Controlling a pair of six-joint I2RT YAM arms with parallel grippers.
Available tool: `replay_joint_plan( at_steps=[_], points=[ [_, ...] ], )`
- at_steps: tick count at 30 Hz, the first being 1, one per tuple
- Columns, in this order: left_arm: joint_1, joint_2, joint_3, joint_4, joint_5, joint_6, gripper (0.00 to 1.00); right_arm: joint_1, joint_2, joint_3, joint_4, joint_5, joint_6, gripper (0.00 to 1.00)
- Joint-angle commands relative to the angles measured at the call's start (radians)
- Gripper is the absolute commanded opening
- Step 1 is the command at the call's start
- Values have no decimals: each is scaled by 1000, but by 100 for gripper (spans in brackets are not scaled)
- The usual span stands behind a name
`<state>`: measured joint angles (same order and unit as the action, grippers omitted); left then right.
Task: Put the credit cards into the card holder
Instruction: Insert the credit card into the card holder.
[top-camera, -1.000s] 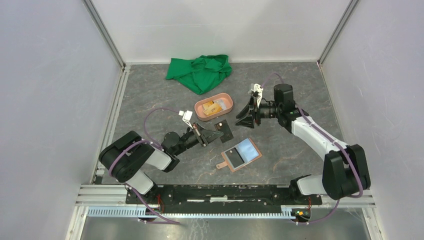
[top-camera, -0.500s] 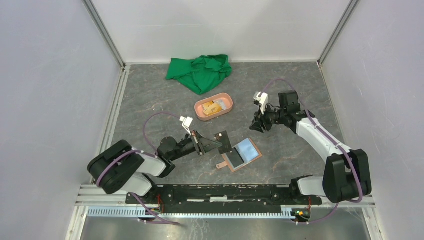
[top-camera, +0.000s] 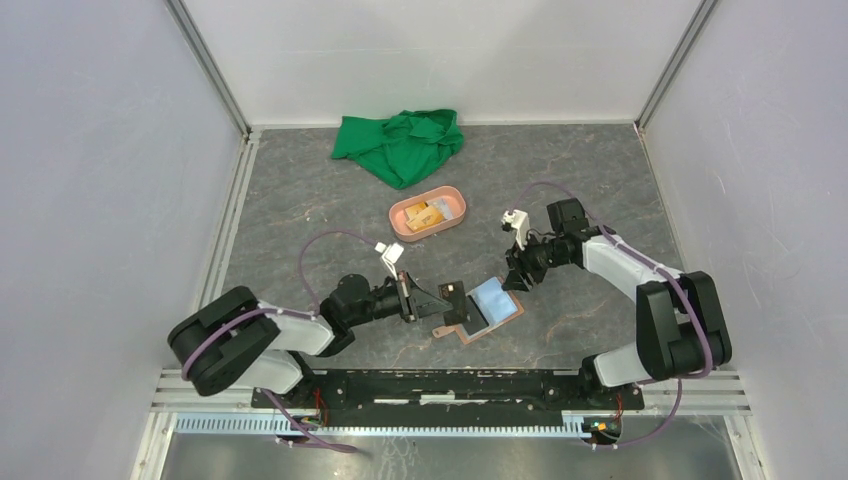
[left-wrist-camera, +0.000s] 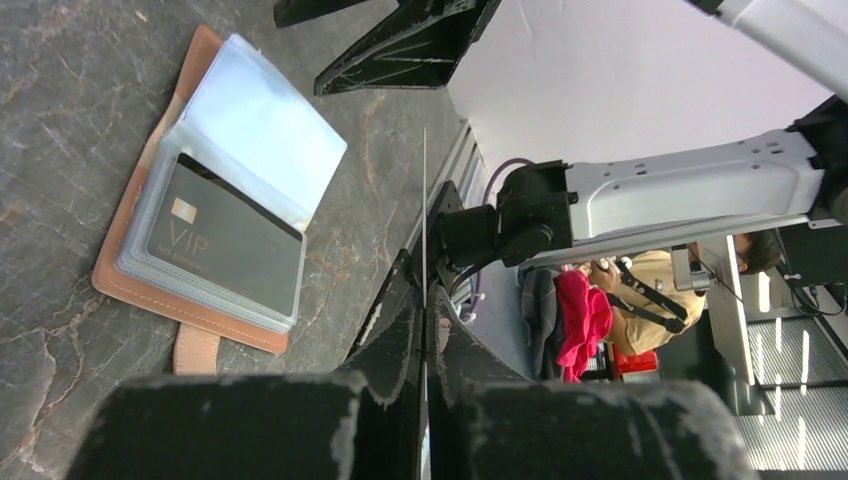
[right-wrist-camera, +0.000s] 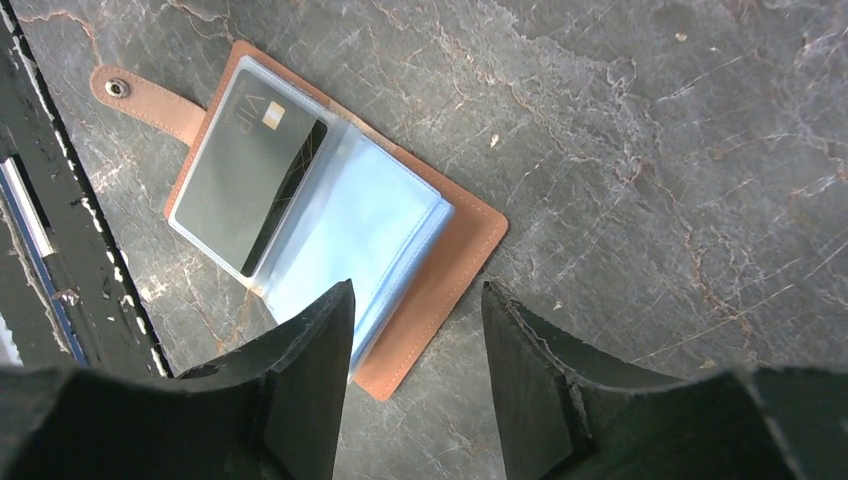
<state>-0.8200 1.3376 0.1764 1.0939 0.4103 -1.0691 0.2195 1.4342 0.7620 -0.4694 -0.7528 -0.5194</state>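
The tan card holder (top-camera: 490, 300) lies open on the table, its clear blue sleeves up and its tab toward the near left. A black VIP card (right-wrist-camera: 250, 190) sits in the holder's left sleeve. My left gripper (top-camera: 437, 299) is shut on another dark credit card (top-camera: 454, 299), held flat just left of the holder; the left wrist view shows it as a thin line (left-wrist-camera: 424, 200). My right gripper (top-camera: 512, 278) hangs open over the holder's far right edge (right-wrist-camera: 450, 270), nothing between its fingers (right-wrist-camera: 310, 350).
A salmon-pink oval tray (top-camera: 428, 232) with small items stands behind the holder. A green cloth (top-camera: 400, 143) lies bunched at the back. Aluminium rails and white walls bound the table on both sides.
My left gripper has carried the card toward me, up to the holder's left side. My right gripper has come down and toward me to the holder's far edge.
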Motion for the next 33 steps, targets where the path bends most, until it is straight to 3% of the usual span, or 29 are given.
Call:
replay_joint_plan(
  at_steps=[1, 11, 17, 33],
  points=[
    [-39, 102, 40, 123, -34, -13, 2, -1, 33, 6, -14, -5, -16, 56],
    [-81, 286, 88, 194, -81, -86, 2, 18, 111, 23, -38, 72, -17, 51],
    [-82, 355, 119, 188, -64, -133, 2, 33, 120, 25, -36, 108, -8, 38],
    [-82, 392, 217, -80, -51, -147, 2, 78, 123, 43, -72, 129, -27, 30]
  ],
)
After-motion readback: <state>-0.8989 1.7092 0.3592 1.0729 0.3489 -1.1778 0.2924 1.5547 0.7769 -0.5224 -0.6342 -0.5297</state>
